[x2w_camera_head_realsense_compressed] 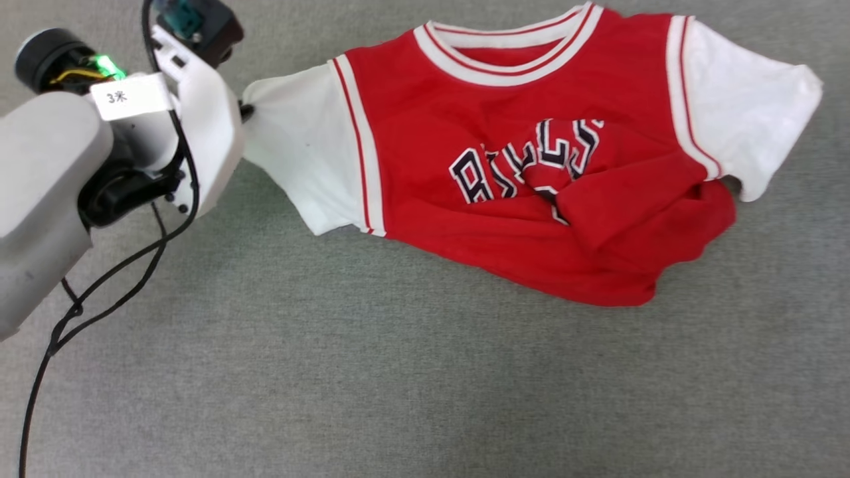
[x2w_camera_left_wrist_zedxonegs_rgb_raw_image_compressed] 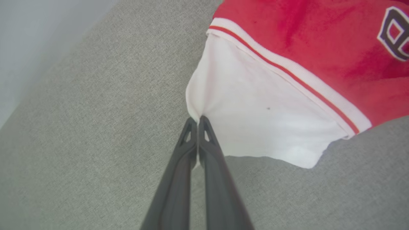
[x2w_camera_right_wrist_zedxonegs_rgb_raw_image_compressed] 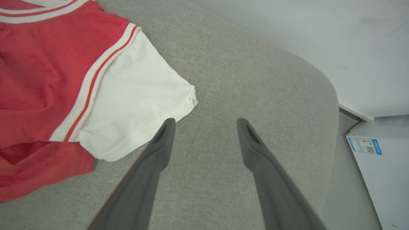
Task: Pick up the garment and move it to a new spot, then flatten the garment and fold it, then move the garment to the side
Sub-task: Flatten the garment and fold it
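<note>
Red garment (x2w_camera_head_realsense_compressed: 531, 219), collar away, long axis left-right; left hand (x2w_camera_left_wrist_zedxonegs_rgb_raw_image_compressed: 198, 120) pinches sleeve (x2w_camera_left_wrist_zedxonegs_rgb_raw_image_compressed: 255, 111).

Red garment (x2w_camera_head_realsense_compressed: 531, 219), white sleeves, striped trim; grey surface (x2w_camera_head_realsense_compressed: 332, 372)

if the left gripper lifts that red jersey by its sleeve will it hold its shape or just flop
Likely floppy: the garment lies bunched, its hem folded over the lettering. Probably light for its size: the left gripper, shut on a sleeve edge, puckers the cloth with just a pinch.
</note>
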Tool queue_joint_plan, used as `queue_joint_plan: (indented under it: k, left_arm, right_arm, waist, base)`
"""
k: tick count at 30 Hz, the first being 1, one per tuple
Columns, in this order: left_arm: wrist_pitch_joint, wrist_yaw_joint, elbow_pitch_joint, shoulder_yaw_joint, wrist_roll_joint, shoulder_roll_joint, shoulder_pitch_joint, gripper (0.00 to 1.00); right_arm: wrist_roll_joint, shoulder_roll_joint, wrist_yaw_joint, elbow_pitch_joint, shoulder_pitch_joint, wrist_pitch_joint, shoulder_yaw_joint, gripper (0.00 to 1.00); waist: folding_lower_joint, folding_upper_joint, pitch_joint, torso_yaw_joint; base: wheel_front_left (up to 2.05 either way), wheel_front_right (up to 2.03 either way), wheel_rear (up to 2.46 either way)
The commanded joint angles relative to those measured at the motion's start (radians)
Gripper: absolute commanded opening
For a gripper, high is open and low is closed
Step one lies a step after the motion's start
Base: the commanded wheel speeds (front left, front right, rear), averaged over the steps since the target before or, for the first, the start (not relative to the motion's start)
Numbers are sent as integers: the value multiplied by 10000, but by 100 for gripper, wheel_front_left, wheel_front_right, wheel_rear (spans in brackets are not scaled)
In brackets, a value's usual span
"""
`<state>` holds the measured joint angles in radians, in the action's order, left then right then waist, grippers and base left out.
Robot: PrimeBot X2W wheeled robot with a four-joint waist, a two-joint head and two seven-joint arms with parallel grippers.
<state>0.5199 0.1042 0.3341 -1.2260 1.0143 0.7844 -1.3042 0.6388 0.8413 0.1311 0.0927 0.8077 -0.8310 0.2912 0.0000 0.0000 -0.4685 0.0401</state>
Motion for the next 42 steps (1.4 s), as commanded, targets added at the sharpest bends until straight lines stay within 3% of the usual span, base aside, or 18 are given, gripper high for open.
queue_joint_plan:
  k: [1,9,15,23,24,25,32,42]
  left_arm:
    - [-78,-78,-150,46,-99,-46,-208,0]
    - [-319,-187,-705,194,-360,-243,-632,0]
    - [-489,-201,-965,239,-525,-269,-805,0]
    - [-581,-179,-856,212,-557,-207,-776,0]
    - [-579,-170,-828,210,-538,-198,-776,0]
    - [-580,-162,-793,206,-520,-205,-772,0]
    - [-907,-88,-532,197,-396,-275,-511,0]
    - [-2104,-50,-765,457,-813,-88,-685,0]
  right_arm:
    - [406,-9,-5,288,509,-682,71,100]
    - [468,-16,-7,1388,1767,-2408,222,100]
    - [243,-266,-5,1892,1791,-2333,147,100]
    - [416,-710,10,2388,582,-2200,816,100]
    - [413,-719,12,2417,530,-2131,854,84]
    - [409,-745,12,2441,532,-1954,832,2]
    - [339,-735,-7,2367,936,-269,476,0]
    - [754,340,-7,1237,577,2146,627,0]
  waist:
    - [0,0,-287,230]
    - [0,0,-1117,759]
    - [0,0,-1588,986]
    - [0,0,-1741,945]
    - [0,0,-1733,925]
    - [0,0,-1716,905]
    - [0,0,-960,719]
    - [0,0,741,542]
  base:
    - [0,0,0]
    - [0,0,0]
    - [0,0,0]
    - [0,0,0]
    - [0,0,0]
    - [0,0,0]
    - [0,0,0]
    - [0,0,0]
